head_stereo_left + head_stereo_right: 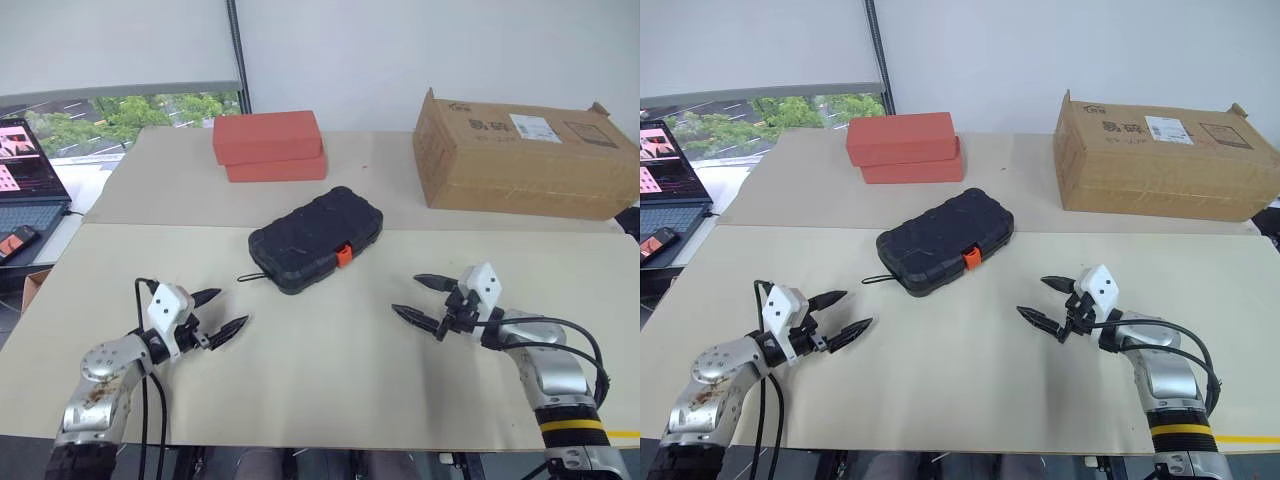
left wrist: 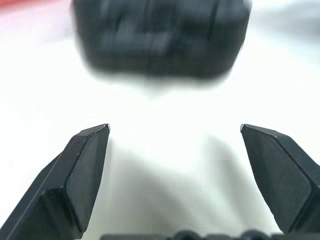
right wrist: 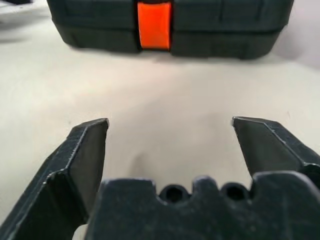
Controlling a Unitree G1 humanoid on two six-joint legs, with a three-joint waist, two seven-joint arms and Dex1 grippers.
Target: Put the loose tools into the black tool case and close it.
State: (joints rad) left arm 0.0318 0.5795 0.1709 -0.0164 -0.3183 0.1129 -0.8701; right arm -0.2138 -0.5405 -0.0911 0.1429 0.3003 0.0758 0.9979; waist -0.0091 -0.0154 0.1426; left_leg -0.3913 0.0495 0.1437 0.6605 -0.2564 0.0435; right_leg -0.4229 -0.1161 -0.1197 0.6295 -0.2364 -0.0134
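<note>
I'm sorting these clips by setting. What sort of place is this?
Probably an office or lab test bench: a plain table by a window, with an open laptop at one side and a cardboard box at the back.

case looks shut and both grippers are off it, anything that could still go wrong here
The black tool case lies closed, but whether its orange latch has fully caught cannot be told; it might spring open if lifted. Its cord loop trails on the table towards the open left gripper, which could snag it. The open right gripper hangs apart from the case.
</note>
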